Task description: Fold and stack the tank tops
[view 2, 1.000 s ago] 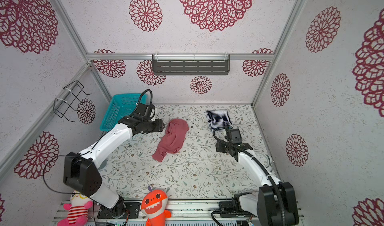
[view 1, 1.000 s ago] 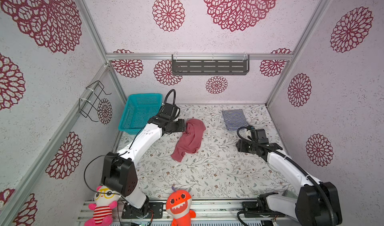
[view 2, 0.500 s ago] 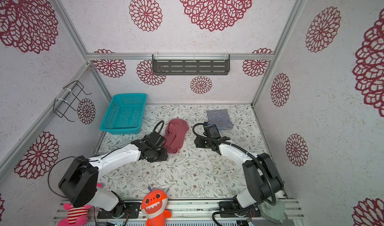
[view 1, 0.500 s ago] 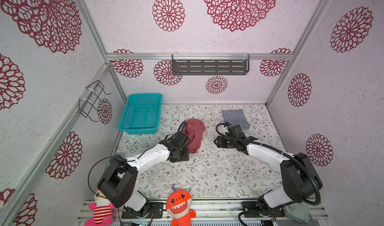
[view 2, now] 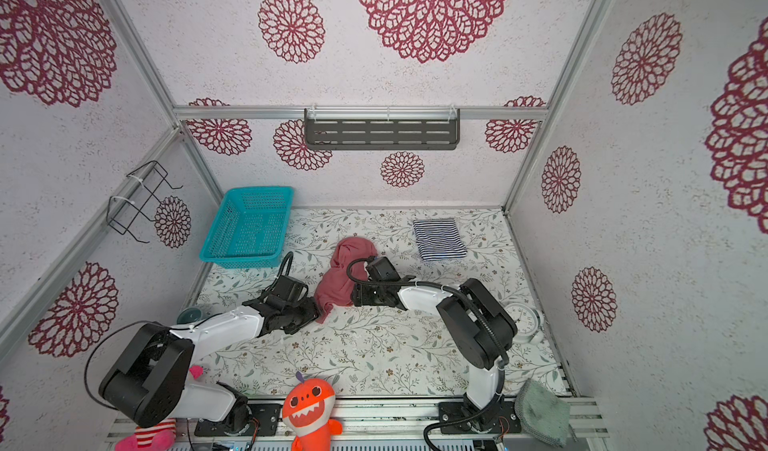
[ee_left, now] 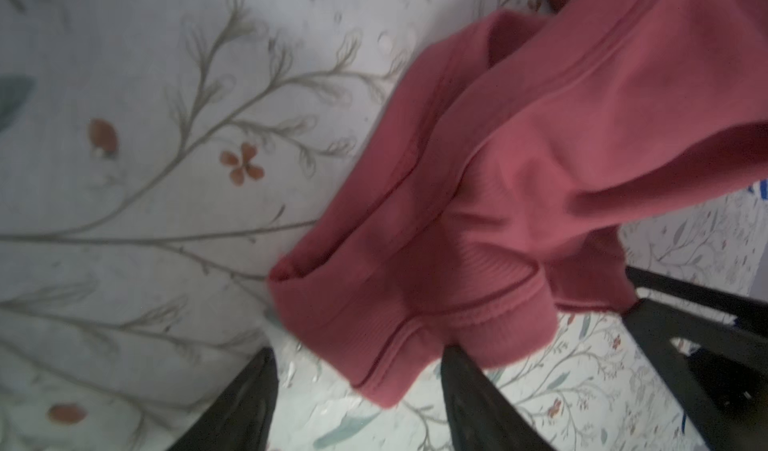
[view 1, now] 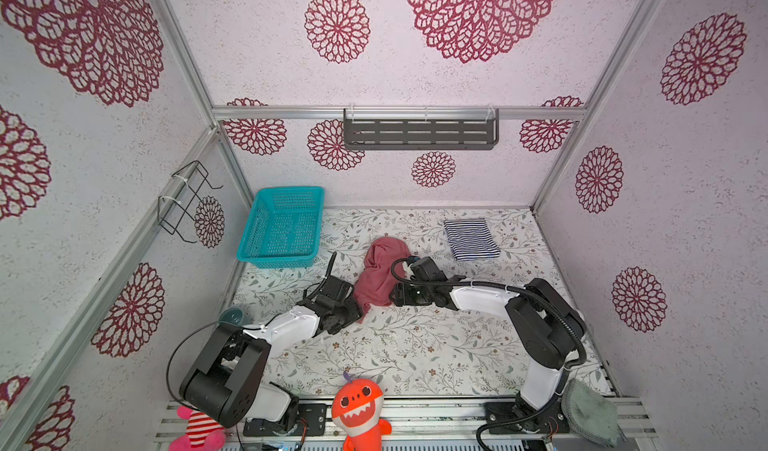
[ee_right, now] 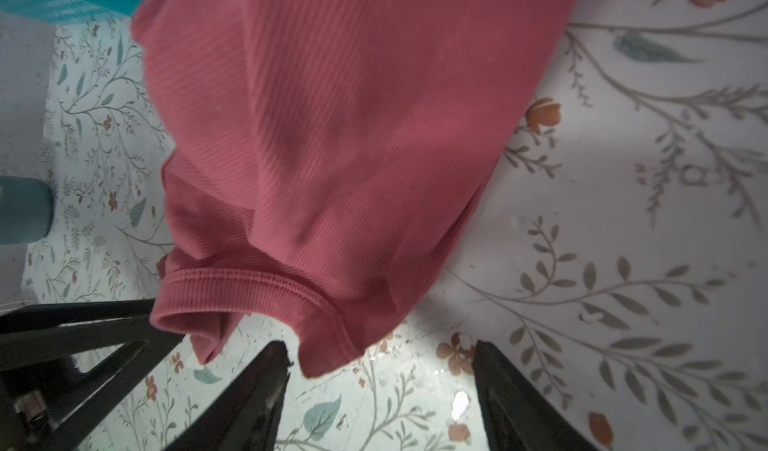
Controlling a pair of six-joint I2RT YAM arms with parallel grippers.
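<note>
In both top views you see the rose tank top (view 1: 380, 268) (view 2: 338, 274) crumpled in a long heap near the middle of the flowered table (view 1: 395, 345). The striped tank top (view 1: 469, 239) (view 2: 438, 239) lies folded flat toward the far right corner, well apart from it. Your left gripper (view 1: 356, 308) sits low at the near end of the rose heap on its left. Your right gripper (view 1: 393, 297) faces it from the other side, so the two flank the garment's near hem (from up here the fingers are too hidden to judge their spread). The teal basket (view 1: 291, 191) stands in the far left corner.

In the left wrist view, the left gripper (ee_left: 359, 353) has its jaws well apart. A ribbed hem of the rose tank top (ee_left: 498, 158) reaches down between the tips, and nothing is pinched.

In the right wrist view, the right gripper (ee_right: 380, 347) is likewise spread wide. The stitched hem of the rose tank top (ee_right: 332, 116) lies just at its fingertips, and you have no hold on the cloth
</note>
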